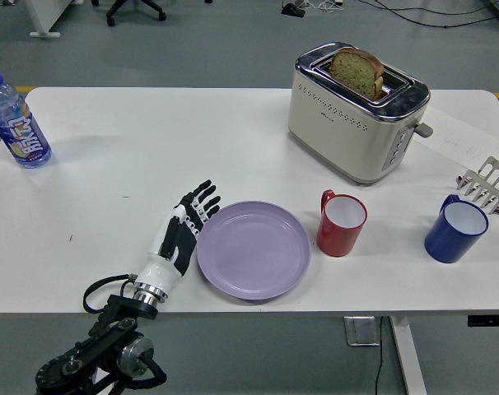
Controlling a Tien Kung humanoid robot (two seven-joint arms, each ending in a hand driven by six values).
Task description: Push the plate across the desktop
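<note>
A lilac plate (254, 249) lies flat near the table's front edge, a little left of centre. My left hand (186, 226), black and white, is low over the table with its fingers stretched out and its edge against the plate's left rim. It holds nothing. The plate's right rim is a short gap from a red mug (341, 223). My right arm does not show.
A cream toaster (356, 113) with a slice of bread stands at the back right. A blue mug (454, 230) and a metal rack (485, 184) sit at the far right. A water bottle (16, 122) stands at the back left.
</note>
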